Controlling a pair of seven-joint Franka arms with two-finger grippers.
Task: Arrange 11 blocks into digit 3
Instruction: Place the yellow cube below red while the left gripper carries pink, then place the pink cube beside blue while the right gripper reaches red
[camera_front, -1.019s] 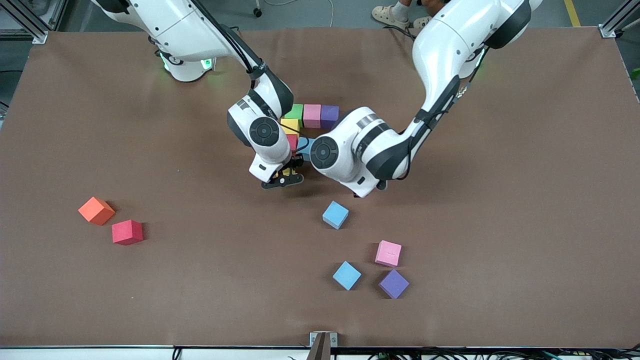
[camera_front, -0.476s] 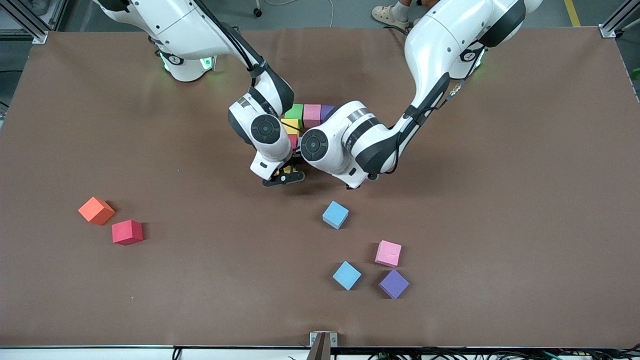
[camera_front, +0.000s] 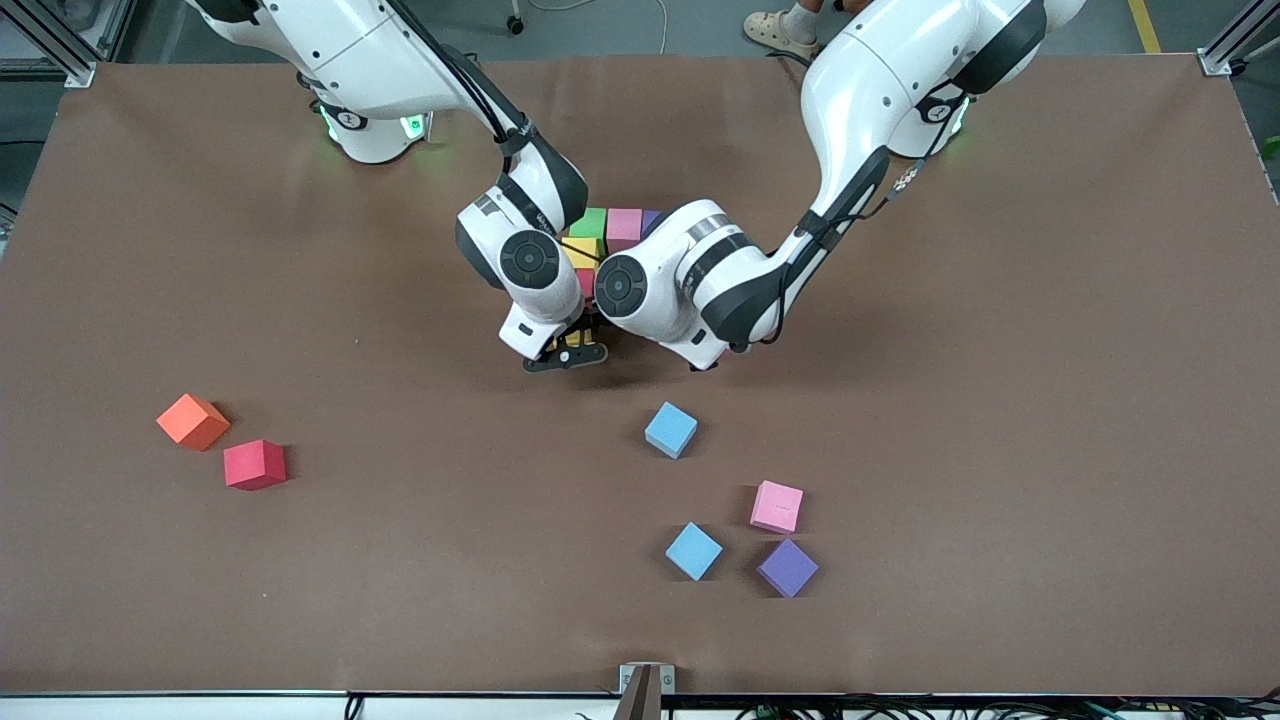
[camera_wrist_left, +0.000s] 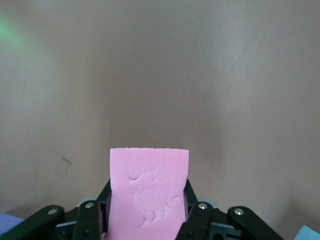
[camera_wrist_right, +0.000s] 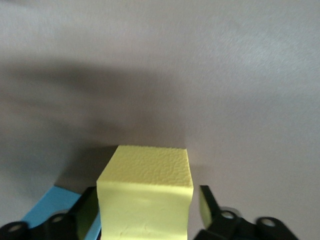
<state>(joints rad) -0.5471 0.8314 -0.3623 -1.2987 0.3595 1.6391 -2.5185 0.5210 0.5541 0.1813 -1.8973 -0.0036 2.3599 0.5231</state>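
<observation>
In the left wrist view we see the left gripper (camera_wrist_left: 145, 220) clamped on a pink block (camera_wrist_left: 148, 195). The right gripper (camera_wrist_right: 145, 210) stands with jaws apart, a gap showing on one side of the yellow block (camera_wrist_right: 145, 200) between them (a light blue block (camera_wrist_right: 60, 205) touches it). Both arms bend low over the part-built digit 3 (camera_front: 612, 228) mid-table; no writing is readable.

surface: brown table (camera_front: 1000, 400) | loose: orange cube (camera_front: 192, 421), red (camera_front: 255, 464), two blue, pink (camera_front: 777, 506), purple (camera_front: 787, 567) | partial digit 3 (camera_front: 622, 231)
</observation>
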